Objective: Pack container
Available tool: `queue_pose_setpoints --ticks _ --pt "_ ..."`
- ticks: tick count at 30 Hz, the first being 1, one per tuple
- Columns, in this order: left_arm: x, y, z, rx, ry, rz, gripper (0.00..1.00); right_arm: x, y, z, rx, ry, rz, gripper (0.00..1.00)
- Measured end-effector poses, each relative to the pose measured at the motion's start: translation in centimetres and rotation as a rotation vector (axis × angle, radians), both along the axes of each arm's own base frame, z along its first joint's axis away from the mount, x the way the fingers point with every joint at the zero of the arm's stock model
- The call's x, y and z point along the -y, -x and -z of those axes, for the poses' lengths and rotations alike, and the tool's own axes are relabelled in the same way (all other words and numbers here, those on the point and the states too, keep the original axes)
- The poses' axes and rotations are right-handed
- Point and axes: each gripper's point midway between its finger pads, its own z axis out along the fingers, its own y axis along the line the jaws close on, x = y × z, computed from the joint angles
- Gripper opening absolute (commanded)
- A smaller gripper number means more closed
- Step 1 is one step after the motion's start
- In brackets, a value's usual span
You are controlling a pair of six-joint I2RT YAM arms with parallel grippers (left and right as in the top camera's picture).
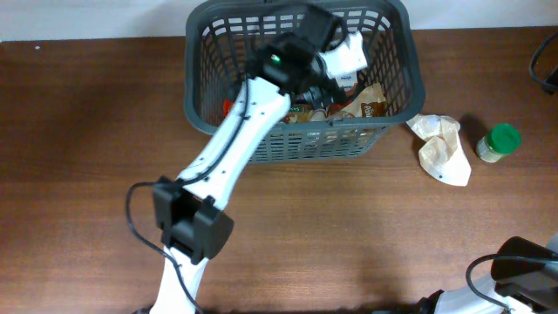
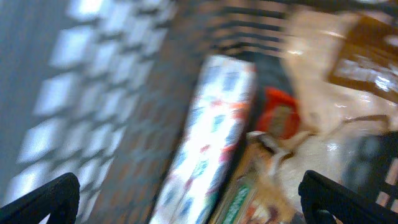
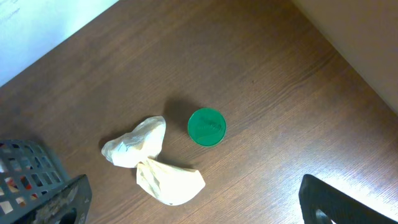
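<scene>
Nearest me, at the lower right of the overhead view, the right arm sits high over the brown wooden counter (image 1: 78, 174). Its tool (image 3: 202, 208) is spread wide. The two dark fingers (image 3: 62, 202) show in the bottom corners of the wrist view, and bare wood and a cream paper bag lie between them.

A little further out, right of centre, lies a crumpled cream paper bag (image 3: 152, 163). A jar with a green lid (image 3: 206, 127) stands just beside it.

The left arm (image 1: 235, 139) stretches from the lower left up across the counter and over the container (image 1: 349, 139). That is the big grey lattice basket at the top centre of the frame.

The left tool (image 2: 196, 202) is above it with its jaws far apart. The wrist view is badly blurred, but I can make out nothing gripped. Beneath it lie a long white printed packet (image 2: 211, 137) and something red (image 2: 280, 115). From above, a white part of the left tool shows toward the basket's upper right.
</scene>
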Motion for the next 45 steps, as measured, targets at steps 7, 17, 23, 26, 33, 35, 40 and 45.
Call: queue_pose_setpoints --ticks 7,17,23,26,33,35,40,45 --pt "-11.4 0.0 -13.3 0.095 0.246 -0.413 0.99 0.0 0.0 0.0 0.000 0.000 0.000 0.99" --pt "-31.2 4.7 -15.8 0.001 0.356 -0.997 0.99 0.0 0.0 0.0 0.000 0.000 0.000 0.99" --pt "-38.3 5.1 -11.2 -0.122 0.317 -1.219 0.99 0.0 0.0 0.0 0.000 0.000 0.000 0.99" --pt "-40.6 5.3 -9.9 -0.152 0.314 -1.288 0.99 0.1 -0.2 -0.2 0.010 0.006 0.000 0.99" --pt "-41.8 4.6 -6.7 -0.218 0.288 -1.329 0.99 0.4 -0.6 -0.5 0.030 0.019 0.000 0.99" --pt "-41.8 4.4 -6.1 -0.232 0.281 -1.333 0.99 0.4 -0.6 -0.5 0.030 0.018 0.000 0.99" --pt "-41.8 4.3 -5.9 -0.237 0.278 -1.333 0.99 0.7 -1.2 -1.1 0.063 0.038 0.000 0.99" --pt "-41.8 4.3 -5.9 -0.237 0.278 -1.333 0.99 0.4 -2.2 -1.5 0.109 0.022 -0.029 0.99"
